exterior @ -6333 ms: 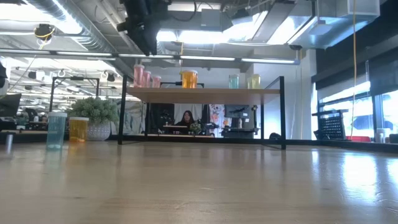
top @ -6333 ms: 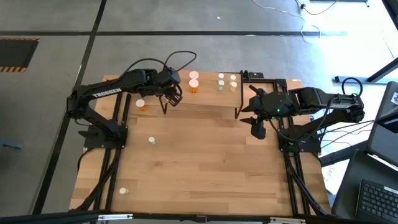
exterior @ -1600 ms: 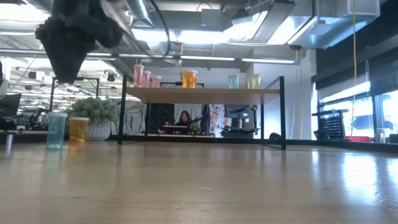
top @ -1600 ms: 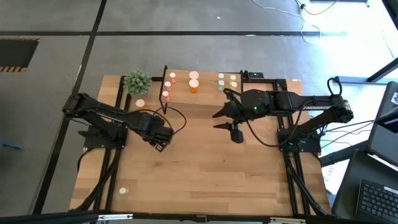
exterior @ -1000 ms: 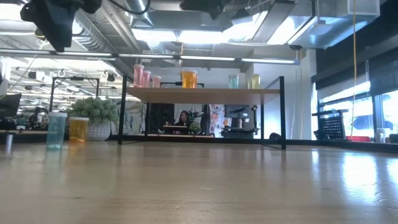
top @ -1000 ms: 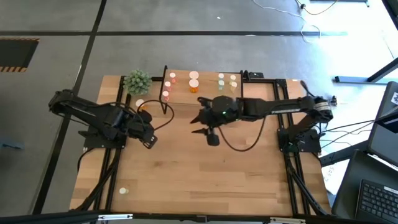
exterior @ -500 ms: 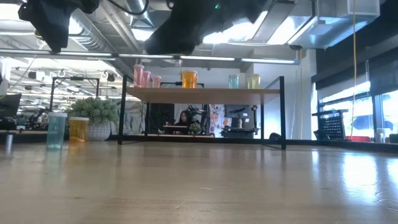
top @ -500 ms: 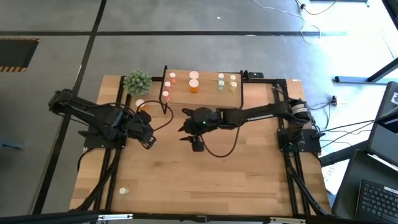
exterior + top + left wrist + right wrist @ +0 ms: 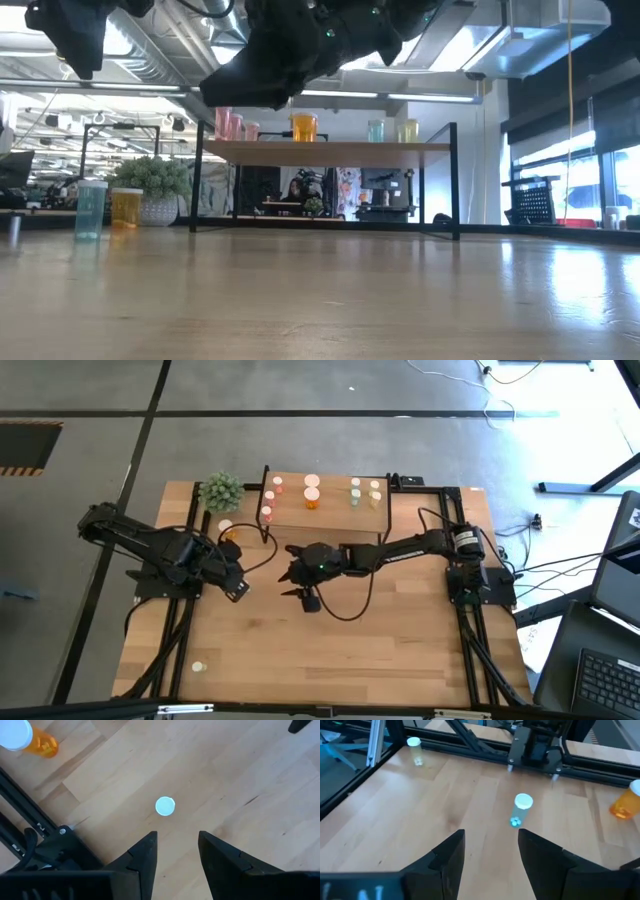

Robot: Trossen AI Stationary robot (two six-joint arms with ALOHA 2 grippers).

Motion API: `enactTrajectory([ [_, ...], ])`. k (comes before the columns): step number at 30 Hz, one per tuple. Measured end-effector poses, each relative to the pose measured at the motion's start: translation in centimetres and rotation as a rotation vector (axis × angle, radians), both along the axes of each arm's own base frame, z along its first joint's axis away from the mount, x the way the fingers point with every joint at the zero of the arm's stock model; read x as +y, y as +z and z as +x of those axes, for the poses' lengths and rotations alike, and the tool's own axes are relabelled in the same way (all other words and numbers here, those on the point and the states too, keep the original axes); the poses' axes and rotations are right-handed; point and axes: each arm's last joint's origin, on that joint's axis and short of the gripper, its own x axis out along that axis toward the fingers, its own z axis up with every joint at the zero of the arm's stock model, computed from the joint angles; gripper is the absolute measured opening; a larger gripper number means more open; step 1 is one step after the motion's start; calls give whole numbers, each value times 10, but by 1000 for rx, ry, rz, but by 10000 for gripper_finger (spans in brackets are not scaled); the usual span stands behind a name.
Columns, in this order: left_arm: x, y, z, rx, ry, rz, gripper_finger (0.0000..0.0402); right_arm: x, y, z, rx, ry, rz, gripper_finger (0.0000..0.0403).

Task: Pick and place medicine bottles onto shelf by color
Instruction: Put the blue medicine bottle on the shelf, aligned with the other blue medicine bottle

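Pale-green bottle (image 9: 522, 810) on the table is being approached by the spread, empty right gripper (image 9: 485, 852); descent is needed next.

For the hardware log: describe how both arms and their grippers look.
Both arms are matte black jointed links on black frame bases. A black cable loops beside each. The left gripper and right gripper each end in two dark, wedge-shaped fingers. A green light glows on the right arm.

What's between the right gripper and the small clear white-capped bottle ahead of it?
Only bare light-wood tabletop; the right wrist view shows nothing standing between the right gripper and the small clear white-capped bottle.
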Motion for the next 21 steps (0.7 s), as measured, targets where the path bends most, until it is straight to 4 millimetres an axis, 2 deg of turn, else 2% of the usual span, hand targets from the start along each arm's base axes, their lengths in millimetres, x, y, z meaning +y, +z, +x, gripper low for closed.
enactTrajectory([
  [4, 0, 0, 0, 0, 0, 0, 137, 0, 1, 2, -21, -7, 16, 188],
  [9, 0, 0, 0, -1, 0, 0, 137, 1, -12, 7, -17, -13, 26, 188],
  [14, -1, 0, 1, 2, -7, -26, 137, 1, -9, 5, -15, -11, 23, 188],
  [21, -1, 0, 1, -3, -2, -32, 137, 0, 35, -18, 14, -3, 20, 188],
])
